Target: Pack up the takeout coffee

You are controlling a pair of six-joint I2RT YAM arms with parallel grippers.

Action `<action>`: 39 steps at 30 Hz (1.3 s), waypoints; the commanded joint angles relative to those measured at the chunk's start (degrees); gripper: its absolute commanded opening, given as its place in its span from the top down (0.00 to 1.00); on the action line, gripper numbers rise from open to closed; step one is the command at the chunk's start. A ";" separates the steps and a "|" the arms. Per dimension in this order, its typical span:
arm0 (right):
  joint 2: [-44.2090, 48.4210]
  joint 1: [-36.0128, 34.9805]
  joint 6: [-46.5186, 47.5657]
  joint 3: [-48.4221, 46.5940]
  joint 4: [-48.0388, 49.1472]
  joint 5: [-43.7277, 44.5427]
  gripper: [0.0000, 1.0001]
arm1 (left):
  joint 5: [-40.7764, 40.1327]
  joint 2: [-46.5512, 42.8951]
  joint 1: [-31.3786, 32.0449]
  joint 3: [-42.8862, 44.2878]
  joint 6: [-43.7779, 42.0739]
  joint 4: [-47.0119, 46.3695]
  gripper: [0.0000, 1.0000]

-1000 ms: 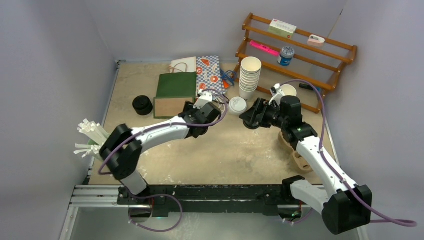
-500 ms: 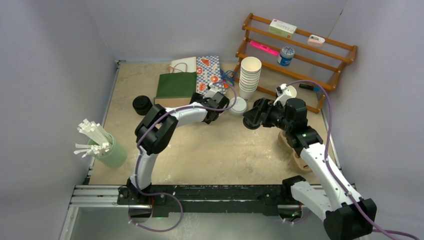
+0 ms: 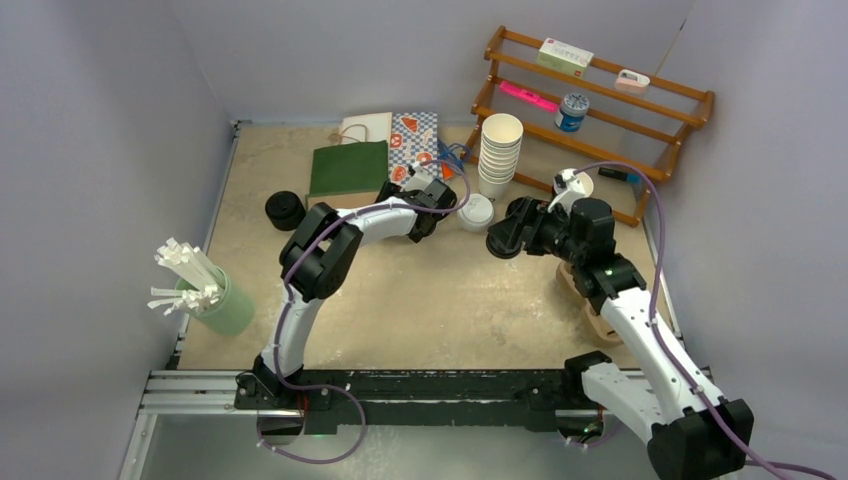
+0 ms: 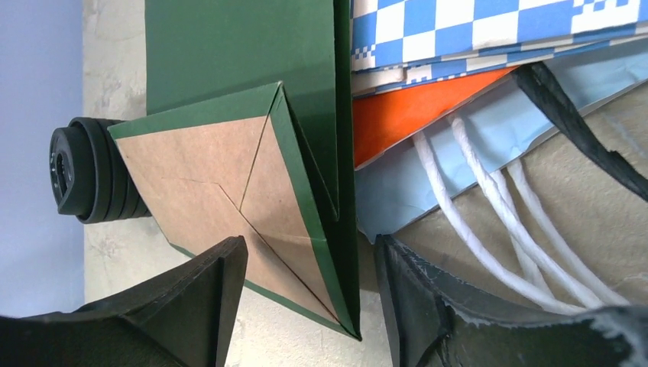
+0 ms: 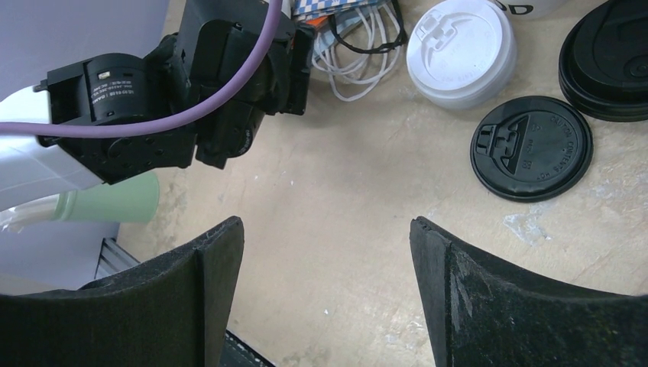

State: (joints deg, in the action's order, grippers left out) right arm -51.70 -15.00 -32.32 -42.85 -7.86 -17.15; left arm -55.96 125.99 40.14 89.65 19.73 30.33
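No dark olive-green cup shows in any view; the takeout coffee is hidden or out of view. A flat dark green paper bag (image 3: pixel 350 168) lies at the back, its brown folded bottom (image 4: pixel 206 191) facing me. My left gripper (image 3: pixel 405 195) is open, and its jaws (image 4: pixel 309 248) straddle the bag's near right corner without closing on it. My right gripper (image 3: pixel 497 238) is open and empty, and hovers (image 5: pixel 326 229) over bare table.
A white lid (image 3: pixel 477 211) (image 5: pixel 461 50) lies between the grippers, beside a black lid (image 5: pixel 531 145) and a black lid stack (image 5: pixel 611 53). Also here: nested white cups (image 3: pixel 499 152), patterned bags (image 3: pixel 420 140), another black stack (image 3: pixel 285 210), a green stirrer cup (image 3: pixel 225 305) and a wooden rack (image 3: pixel 600 100).
My left arm has folded in and reached back to the green bag, which now lies flatter and further back. My right gripper has shifted slightly right.
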 commanded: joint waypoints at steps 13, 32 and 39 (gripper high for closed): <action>-1.69 -0.11 0.13 -1.51 -0.13 -0.85 0.19 | -13.38 -5.44 3.56 2.08 9.69 13.71 1.00; -10.88 -4.23 -4.96 -18.74 -6.72 -4.24 0.22 | 5.29 -52.31 17.41 -32.47 15.13 -0.87 1.00; -19.59 -16.53 -8.44 -26.80 -8.34 11.06 0.14 | 13.33 -62.18 17.58 -41.18 13.56 -5.69 1.00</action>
State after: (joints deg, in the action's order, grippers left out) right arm -67.99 -26.63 -37.47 -65.69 -15.11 -15.38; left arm -49.19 67.26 57.56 51.44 34.81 30.04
